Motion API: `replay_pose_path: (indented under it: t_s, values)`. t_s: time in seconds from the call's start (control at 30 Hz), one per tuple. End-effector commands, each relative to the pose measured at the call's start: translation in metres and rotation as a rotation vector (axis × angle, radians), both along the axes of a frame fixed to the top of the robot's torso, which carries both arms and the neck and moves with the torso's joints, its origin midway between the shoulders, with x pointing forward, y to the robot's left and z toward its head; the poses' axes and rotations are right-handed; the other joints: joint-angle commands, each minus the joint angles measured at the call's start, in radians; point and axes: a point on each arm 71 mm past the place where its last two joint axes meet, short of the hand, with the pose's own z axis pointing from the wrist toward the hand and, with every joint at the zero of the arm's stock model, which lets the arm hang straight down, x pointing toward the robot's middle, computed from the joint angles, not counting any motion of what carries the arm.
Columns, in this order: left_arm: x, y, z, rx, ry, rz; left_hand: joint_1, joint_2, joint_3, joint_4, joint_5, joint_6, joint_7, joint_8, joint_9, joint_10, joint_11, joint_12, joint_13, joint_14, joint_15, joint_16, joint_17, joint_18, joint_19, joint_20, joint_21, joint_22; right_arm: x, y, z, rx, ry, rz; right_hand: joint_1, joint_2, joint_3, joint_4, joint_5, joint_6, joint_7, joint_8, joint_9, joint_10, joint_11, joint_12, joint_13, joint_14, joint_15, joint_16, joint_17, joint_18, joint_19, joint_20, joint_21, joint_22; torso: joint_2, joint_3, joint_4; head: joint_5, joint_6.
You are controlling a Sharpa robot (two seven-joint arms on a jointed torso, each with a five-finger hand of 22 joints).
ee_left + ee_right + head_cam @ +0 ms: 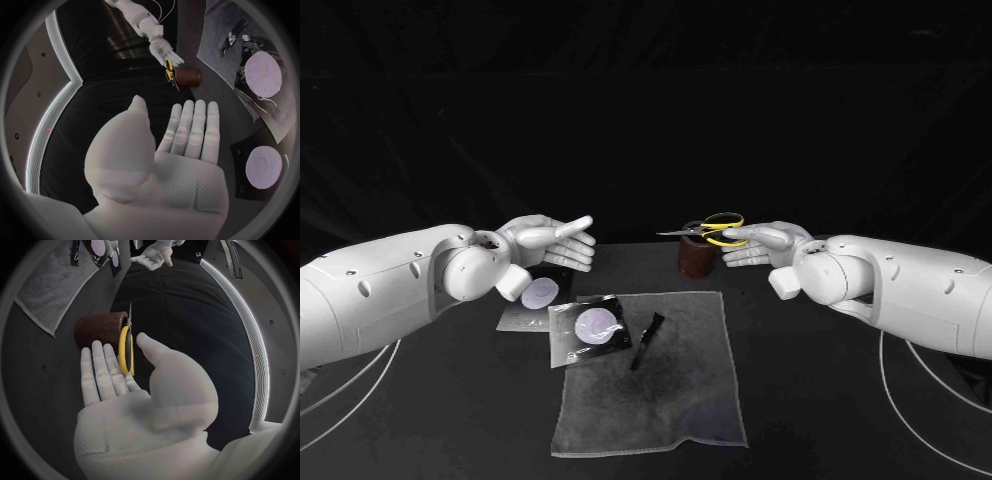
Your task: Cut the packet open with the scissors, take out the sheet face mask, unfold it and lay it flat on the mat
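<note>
My right hand (759, 243) is open around the scissors (710, 227), blades pointing left above the cup (697, 260), while my left hand (557, 243), flat and empty, sits nearer the packet (596, 330) on the mat's (661, 400) far-left corner.

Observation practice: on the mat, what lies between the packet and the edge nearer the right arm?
A thin black strip lies there, seen in the head view.

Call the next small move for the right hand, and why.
Probably close the right hand on the scissors by their yellow handles: they sit between its thumb and straight fingers above the brown holder, and a firm grip isn't evident. The packet lies on the mat, and the left hand holds nothing.
</note>
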Motion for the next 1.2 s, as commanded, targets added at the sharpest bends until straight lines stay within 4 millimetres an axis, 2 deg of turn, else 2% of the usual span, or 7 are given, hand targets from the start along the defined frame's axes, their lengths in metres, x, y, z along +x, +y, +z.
replay_pose_path:
  t_s: [0.03,0.2,0.4,0.57,0.87,1.1,1.2]
  values:
    - [-0.001,-0.002,0.001,-0.017,-0.003,-0.014,-0.008,0.005,0.004,0.000,0.002,0.003,0.019,0.003,0.000,-0.005,0.002,0.005,0.000,-0.004,0.001,-0.001,-0.001,0.011,0.007,-0.001,0.004,0.002,-0.001,0.002,0.001,0.007,-0.011,0.036,-0.026,-0.014,-0.042,0.019,0.004,-0.026,0.139,0.024,0.010,-0.021,0.003,0.013,0.003,-0.024,0.005,0.000,-0.002,-0.018,-0.006,0.000,-0.014,-0.009,0.000,0.0007,-0.0011,0.000,0.001]
    - [-0.001,-0.001,0.001,-0.017,-0.003,-0.013,-0.007,0.004,0.004,-0.001,0.002,0.002,0.019,0.002,0.000,-0.006,0.002,0.005,0.000,-0.005,0.002,-0.001,-0.002,0.010,0.007,-0.001,0.004,0.002,-0.002,-0.003,0.002,0.001,-0.017,0.025,-0.045,-0.026,-0.126,0.060,0.005,-0.073,0.140,0.074,0.030,-0.055,0.006,0.043,0.005,-0.056,0.009,0.024,-0.003,-0.022,0.002,0.000,-0.033,-0.022,0.000,0.0007,-0.0012,-0.003,0.002]
    - [-0.001,0.000,0.001,-0.018,-0.007,-0.010,-0.006,0.003,0.004,-0.001,0.002,0.002,0.019,0.002,-0.001,-0.007,0.003,0.005,-0.001,-0.006,0.002,-0.001,-0.002,0.010,0.007,-0.001,0.004,0.002,-0.003,-0.010,0.003,-0.006,-0.029,0.004,-0.055,-0.026,-0.179,0.092,0.004,-0.095,0.140,0.103,0.040,-0.077,0.008,0.061,0.006,-0.073,0.011,0.040,-0.003,-0.024,0.007,0.000,-0.043,-0.030,0.000,0.0005,-0.0008,-0.004,0.004]
    - [-0.001,0.001,0.002,-0.020,-0.016,-0.007,-0.004,0.003,0.004,-0.001,0.002,0.001,0.019,0.002,-0.001,-0.007,0.003,0.005,-0.001,-0.006,0.002,-0.001,-0.002,0.010,0.007,-0.001,0.004,0.002,-0.004,-0.018,0.004,-0.012,-0.043,-0.018,-0.034,-0.010,-0.244,0.127,0.003,-0.112,0.140,0.142,0.051,-0.092,0.008,0.096,0.008,-0.088,0.012,0.070,-0.002,-0.025,0.011,0.000,-0.056,-0.039,-0.001,0.0001,-0.0006,-0.004,0.005]
    - [-0.001,0.007,0.003,-0.028,-0.040,0.008,0.028,0.028,0.014,-0.003,0.002,0.013,0.001,0.009,-0.001,0.008,-0.010,0.020,0.001,0.001,-0.005,0.005,-0.007,0.011,0.008,-0.002,0.004,0.002,-0.010,-0.038,0.006,-0.014,-0.074,-0.062,0.001,0.009,-0.287,0.144,0.003,-0.105,0.139,0.167,0.052,-0.095,0.006,0.127,0.008,-0.093,0.010,0.098,-0.004,-0.024,0.019,0.000,-0.062,-0.044,-0.001,0.0001,-0.0016,-0.005,0.012]
    - [-0.002,0.007,0.002,-0.029,-0.043,0.011,0.031,0.029,0.014,-0.004,0.002,0.014,0.001,0.010,-0.001,0.009,-0.011,0.021,0.001,0.001,-0.005,0.005,-0.008,0.011,0.009,-0.002,0.005,0.002,-0.012,-0.031,0.004,-0.003,-0.065,-0.037,0.026,0.035,-0.314,0.158,0.003,-0.099,0.139,0.177,0.048,-0.099,0.005,0.148,0.007,-0.089,0.006,0.120,-0.005,-0.019,0.038,-0.001,-0.058,-0.044,0.000,0.0016,0.0021,-0.004,0.014]
    - [-0.003,0.007,0.002,-0.029,-0.041,0.009,0.032,0.029,0.013,-0.004,0.002,0.014,0.001,0.009,-0.001,0.009,-0.011,0.021,0.001,0.002,-0.006,0.005,-0.008,0.011,0.009,-0.003,0.005,0.002,-0.012,-0.026,0.003,0.003,-0.062,-0.028,0.037,0.045,-0.324,0.164,0.003,-0.097,0.139,0.181,0.046,-0.099,0.004,0.157,0.007,-0.087,0.005,0.129,-0.006,-0.018,0.045,-0.001,-0.057,-0.044,0.001,0.0015,0.0009,-0.004,0.014]
